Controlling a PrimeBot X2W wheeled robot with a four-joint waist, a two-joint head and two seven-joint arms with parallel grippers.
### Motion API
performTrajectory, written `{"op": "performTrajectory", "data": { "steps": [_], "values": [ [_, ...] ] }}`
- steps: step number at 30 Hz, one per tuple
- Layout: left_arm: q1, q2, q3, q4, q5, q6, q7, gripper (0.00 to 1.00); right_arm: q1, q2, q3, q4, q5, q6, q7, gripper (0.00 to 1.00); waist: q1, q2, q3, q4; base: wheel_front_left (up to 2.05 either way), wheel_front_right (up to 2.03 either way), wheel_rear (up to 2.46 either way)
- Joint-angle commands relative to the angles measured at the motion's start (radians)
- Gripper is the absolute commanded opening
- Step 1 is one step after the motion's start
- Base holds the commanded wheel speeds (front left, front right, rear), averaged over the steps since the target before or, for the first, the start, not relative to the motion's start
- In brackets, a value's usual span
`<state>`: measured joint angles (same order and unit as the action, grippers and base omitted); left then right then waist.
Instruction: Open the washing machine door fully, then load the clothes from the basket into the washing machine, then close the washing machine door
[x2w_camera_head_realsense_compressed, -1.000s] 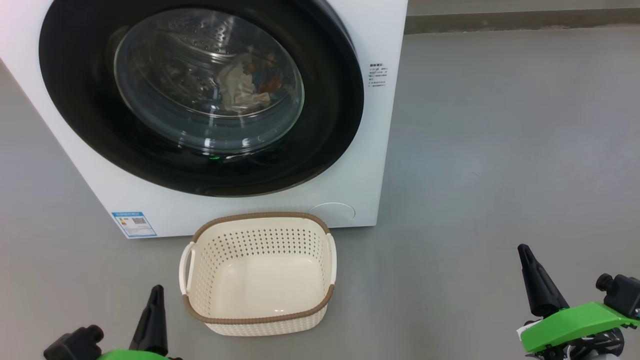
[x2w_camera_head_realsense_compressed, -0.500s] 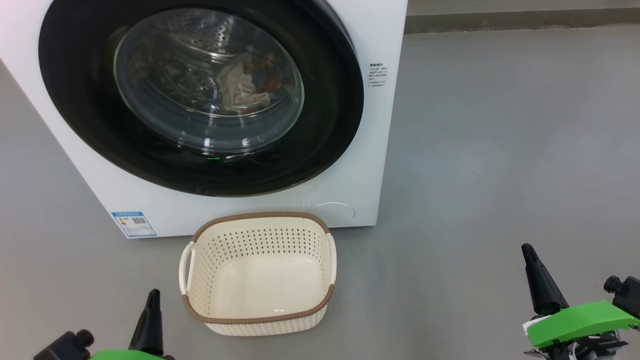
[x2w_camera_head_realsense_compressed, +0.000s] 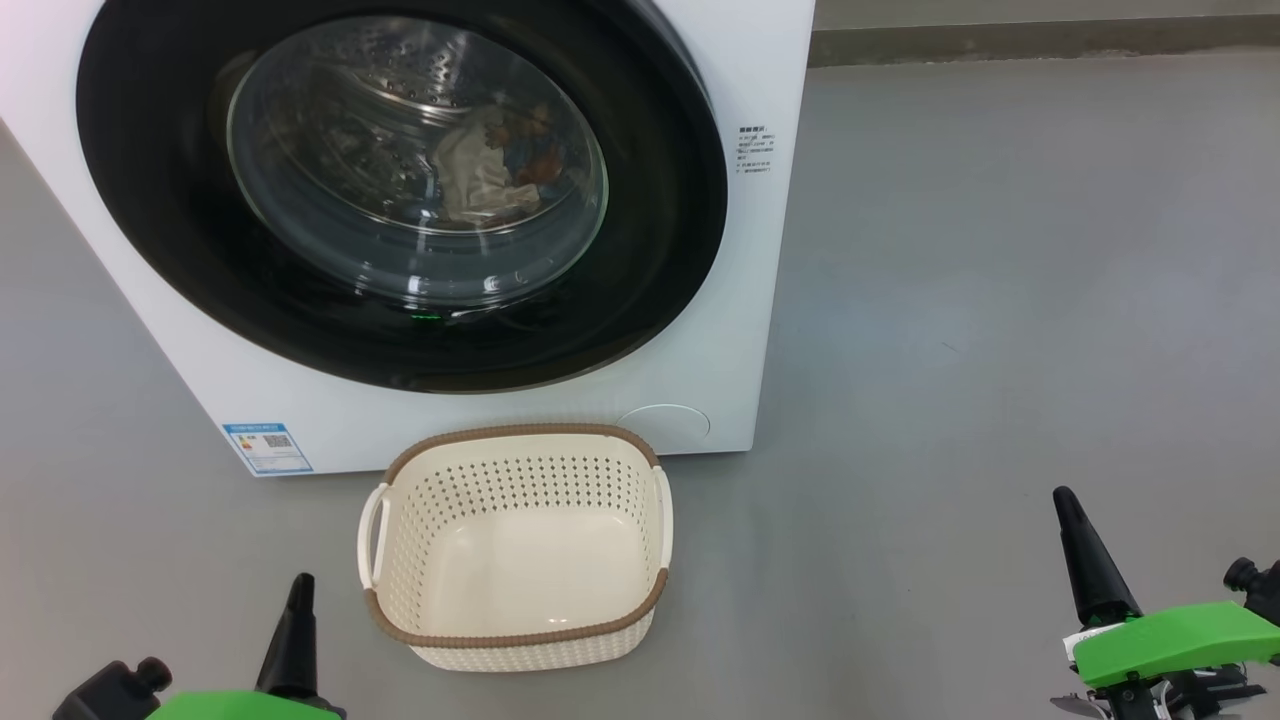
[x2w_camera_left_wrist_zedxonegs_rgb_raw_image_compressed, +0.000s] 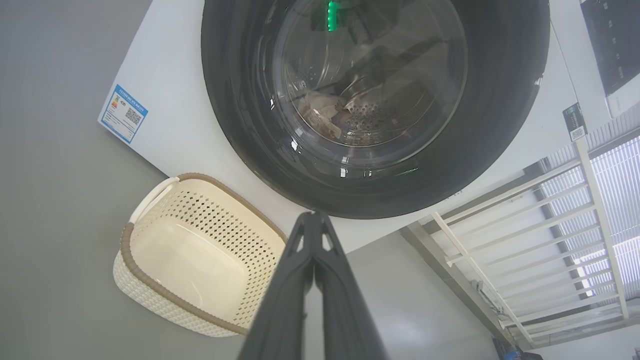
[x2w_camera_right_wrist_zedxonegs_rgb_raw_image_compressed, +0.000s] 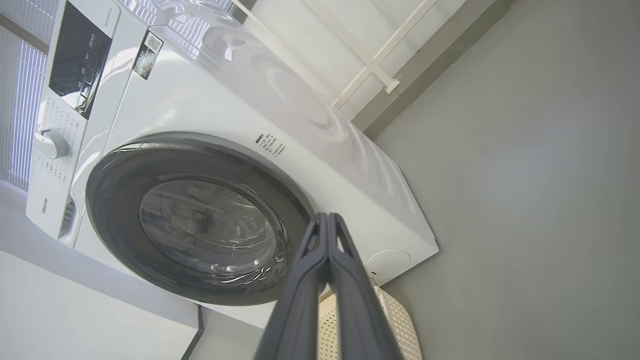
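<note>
Closest to me, my left gripper (x2w_camera_head_realsense_compressed: 298, 592) sits at the lower left of the head view, its two long dark fingers (x2w_camera_head_realsense_compressed: 292, 640) clenched together on nothing; my right gripper (x2w_camera_head_realsense_compressed: 1066, 508), at the lower right and well apart from it, is pinched together the same way, empty. Between them, nearer the left one, the small cream-white perforated plastic basket with the brown woven-look rim (x2w_camera_head_realsense_compressed: 520, 433) stands upright on the plain grey floor (x2w_camera_head_realsense_compressed: 1000, 300), its smooth bottom in plain sight. Just behind the basket rises the big white front-loading washing machine (x2w_camera_head_realsense_compressed: 730, 330), a blue label (x2w_camera_head_realsense_compressed: 267, 448) at its lower left corner and a round white flap (x2w_camera_head_realsense_compressed: 665, 422) at its lower right. Its large round glossy black door (x2w_camera_head_realsense_compressed: 150, 200) lies flush against the front, closed. Through the bulging clear glass window (x2w_camera_head_realsense_compressed: 330, 220) I make out the clothes (x2w_camera_head_realsense_compressed: 495, 165), a crumpled bundle of cream fabric with orange and blue print, lying inside the perforated steel drum (x2w_camera_head_realsense_compressed: 400, 70).
</note>
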<state>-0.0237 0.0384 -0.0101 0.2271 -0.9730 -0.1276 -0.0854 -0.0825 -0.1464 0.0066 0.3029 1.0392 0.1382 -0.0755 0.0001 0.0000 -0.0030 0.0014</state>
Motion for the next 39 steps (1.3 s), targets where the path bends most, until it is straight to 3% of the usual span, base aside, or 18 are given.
{"op": "performTrajectory", "data": {
  "steps": [1, 39],
  "values": [
    [-0.046, 0.017, 0.026, -0.018, -0.035, 0.002, 0.012, 0.00, -0.030, 0.002, 0.002, -0.030, 0.036, -0.004, 0.012, 0.00, 0.0000, 0.0000, 0.000, 0.000, 0.00, 0.00, 0.00],
    [-0.073, 0.025, 0.073, 0.005, -0.423, 0.001, 0.117, 0.00, -0.033, 0.059, -0.073, -0.043, 0.371, -0.006, 0.121, 0.00, 0.0000, 0.0000, 0.002, -0.001, 0.00, 0.00, 0.00]
  ]
}}
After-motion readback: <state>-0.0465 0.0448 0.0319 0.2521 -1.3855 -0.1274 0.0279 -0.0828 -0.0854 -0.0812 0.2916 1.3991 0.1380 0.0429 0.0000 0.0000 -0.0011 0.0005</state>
